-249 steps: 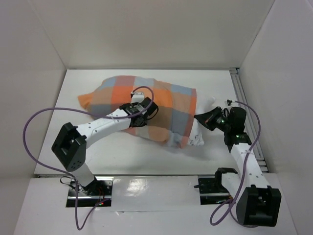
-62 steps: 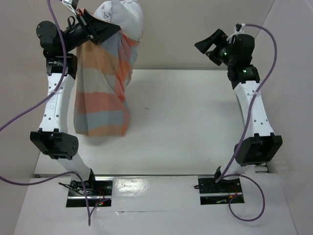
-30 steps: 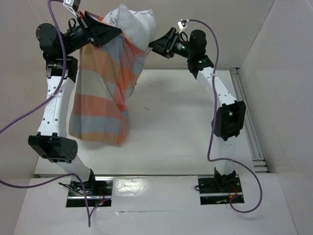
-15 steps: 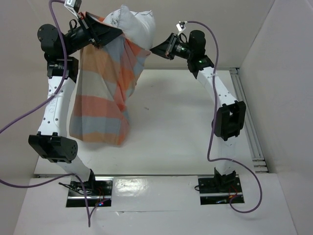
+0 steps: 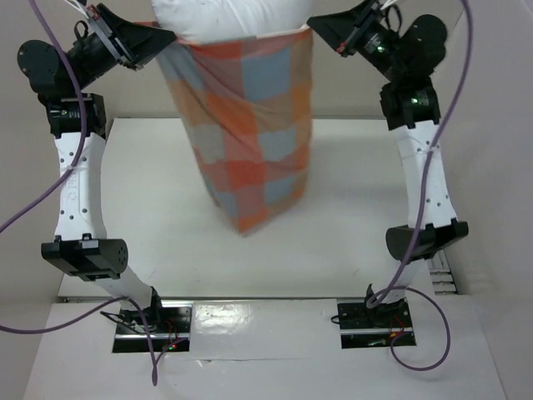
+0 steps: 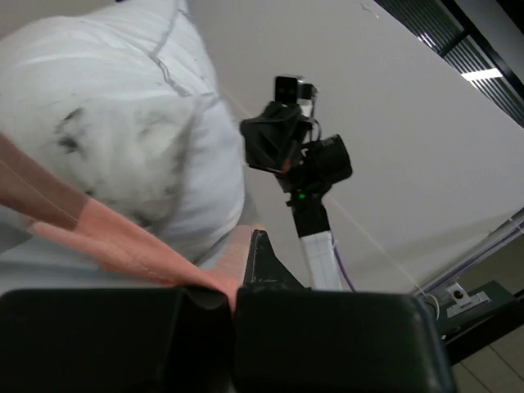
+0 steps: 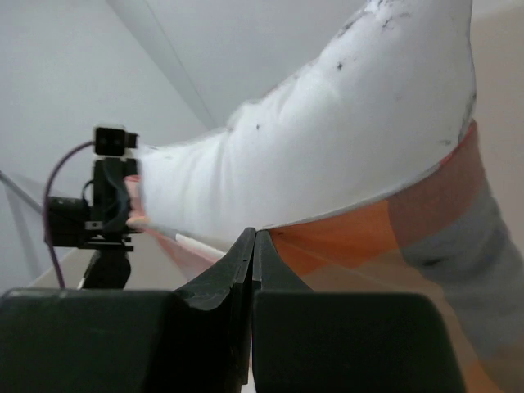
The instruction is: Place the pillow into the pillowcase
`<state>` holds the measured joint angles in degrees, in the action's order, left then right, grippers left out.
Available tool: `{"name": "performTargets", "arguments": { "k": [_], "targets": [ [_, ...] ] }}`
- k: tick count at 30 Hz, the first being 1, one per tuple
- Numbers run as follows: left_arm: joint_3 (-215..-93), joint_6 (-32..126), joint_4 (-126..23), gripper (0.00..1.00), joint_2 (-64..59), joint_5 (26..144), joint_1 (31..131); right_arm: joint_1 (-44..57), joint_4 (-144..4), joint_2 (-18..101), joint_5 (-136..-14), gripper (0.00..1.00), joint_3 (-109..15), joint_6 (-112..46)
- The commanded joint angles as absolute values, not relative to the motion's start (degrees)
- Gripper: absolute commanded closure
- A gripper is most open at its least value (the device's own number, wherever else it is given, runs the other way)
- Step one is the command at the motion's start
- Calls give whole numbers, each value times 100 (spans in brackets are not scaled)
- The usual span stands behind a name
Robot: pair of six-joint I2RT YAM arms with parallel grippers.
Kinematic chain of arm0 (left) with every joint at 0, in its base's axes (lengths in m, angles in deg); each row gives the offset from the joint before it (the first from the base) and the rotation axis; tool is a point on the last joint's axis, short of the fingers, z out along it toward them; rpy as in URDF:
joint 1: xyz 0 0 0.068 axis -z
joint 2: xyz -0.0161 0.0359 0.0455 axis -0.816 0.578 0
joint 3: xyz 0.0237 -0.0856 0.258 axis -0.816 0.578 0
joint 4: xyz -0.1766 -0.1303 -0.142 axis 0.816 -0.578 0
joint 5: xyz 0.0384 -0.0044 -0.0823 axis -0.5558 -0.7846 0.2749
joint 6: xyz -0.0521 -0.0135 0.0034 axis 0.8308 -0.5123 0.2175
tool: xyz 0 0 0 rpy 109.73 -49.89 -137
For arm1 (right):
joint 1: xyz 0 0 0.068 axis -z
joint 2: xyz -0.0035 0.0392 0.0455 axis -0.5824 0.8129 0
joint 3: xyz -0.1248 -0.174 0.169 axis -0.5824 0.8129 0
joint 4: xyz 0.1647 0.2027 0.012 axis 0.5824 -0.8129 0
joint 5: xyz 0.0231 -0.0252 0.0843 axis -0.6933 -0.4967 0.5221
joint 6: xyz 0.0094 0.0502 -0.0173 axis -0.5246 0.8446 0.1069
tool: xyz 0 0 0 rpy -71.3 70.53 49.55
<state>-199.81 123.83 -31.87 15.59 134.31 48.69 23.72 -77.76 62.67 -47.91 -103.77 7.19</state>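
From above, the checked orange, blue-grey and tan fabric pillowcase [image 5: 250, 142] hangs over the white table [image 5: 366, 208]. Its mouth is stretched between the left pincer [image 5: 166, 38] and the right pincer [image 5: 315, 25], and the plump white soft pillow [image 5: 225, 17] bulges out on top.

Left wrist: the pincer [image 6: 244, 274] is pressed together on the orange hem.

Right wrist: the pincer [image 7: 252, 242] likewise pinches the hem.

Best jiggled gently, with both grips firm and the mouth taut, so the pillow sinks.

1. White worktop [image 5: 150, 217], matte, boxed in by plain white panels: back [image 5: 341, 83], left [image 5: 21, 167], right [image 5: 491, 167].
2. Metal rail [image 5: 447, 279] runs along the worktop's right edge; only its near end shows.
3. Glossy white ledge [image 5: 266, 321] along the near edge.
4. Left wrist view: dark slatted ceiling [image 6: 458, 33] with a lit strip [image 6: 483, 74], top right.
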Motion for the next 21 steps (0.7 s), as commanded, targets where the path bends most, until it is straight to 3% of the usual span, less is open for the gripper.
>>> {"name": "performTargets", "arguments": {
  "k": [1, 5, 11, 15, 17, 18, 20, 21],
  "targets": [
    [-20560, 12567, -2524, 100, 1543, 13169, 4713, 2454, -6754, 5372, -5055, 100, -10378, 721],
    [-20412, 12628, -2445, 100, 1596, 13098, 4853, 2603, -6753, 5081, -5125, 100, -9585, 650],
    [-20973, 13173, -1970, 100, 2211, 13036, 5126, 2824, -6297, 5565, -4967, 100, -11237, 862],
    [-20345, 12681, -2410, 100, 2010, 13036, 5451, 2876, -5971, 5020, -5046, 100, -9352, 703],
    [-20558, 12856, -2226, 100, 2131, 13036, 5513, 3323, -5761, 5682, -4680, 100, -10002, 1342],
    [-20805, 13022, -2095, 100, 2272, 13036, 5513, 3420, -5656, 5949, -4616, 100, -11330, 1545],
    [-21654, 13401, -1918, 100, 2615, 13036, 5513, 3552, -5594, 6363, -4790, 100, -12698, 1704],
    [-21877, 13402, -1918, 100, 2616, 13036, 5513, 3614, -5436, 6303, -4791, 100, -12523, 1705]
  ]
}}
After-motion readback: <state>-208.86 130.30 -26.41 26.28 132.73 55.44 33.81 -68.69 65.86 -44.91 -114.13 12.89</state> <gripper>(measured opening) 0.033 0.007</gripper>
